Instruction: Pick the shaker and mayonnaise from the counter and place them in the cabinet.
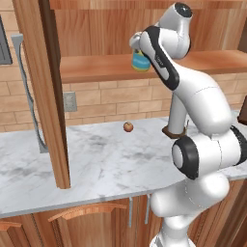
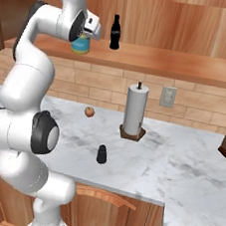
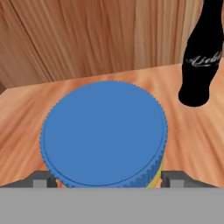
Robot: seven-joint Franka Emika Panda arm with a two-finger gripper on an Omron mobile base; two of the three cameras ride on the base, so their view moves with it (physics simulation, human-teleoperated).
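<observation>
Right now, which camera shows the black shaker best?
The right base view: the shaker stands unobstructed on the counter before the paper-towel roll. I can't make it out in the left base or hand views.

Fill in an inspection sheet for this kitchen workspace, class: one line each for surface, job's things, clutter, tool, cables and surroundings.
Surface: white marble counter, grey-veined.
Job's things: mayonnaise stands on the cabinet shelf; shaker upright on the counter, not yet moved.
Clutter: cola bottle on the shelf beside the jar; paper-towel roll and a small round fruit on the counter.
Tool: tool directly over the jar's blue lid, fingertips closed on the jar's sides.
Cables: nothing seen.
Surroundings: brick wall with an outlet; wooden base cupboards below.
</observation>
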